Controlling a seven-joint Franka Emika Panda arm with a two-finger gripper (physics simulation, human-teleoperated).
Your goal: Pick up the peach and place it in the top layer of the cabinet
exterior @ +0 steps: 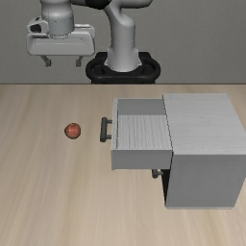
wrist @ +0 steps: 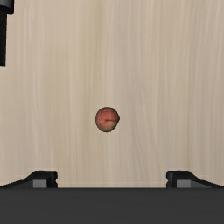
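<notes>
My tool (wrist: 112, 179) is hanging spread wide and empty, the peach (wrist: 108, 119) is lying on the tabletop (wrist: 175, 70) well below it, and I am judging it light, round, probably soft-skinned and apt to roll, so I am aiming across its widest middle.

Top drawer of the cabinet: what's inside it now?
The drawer's bare grey floor shows; the peach lies outside on the table, beyond the handle. Any part running back into the cabinet is covered.
</notes>
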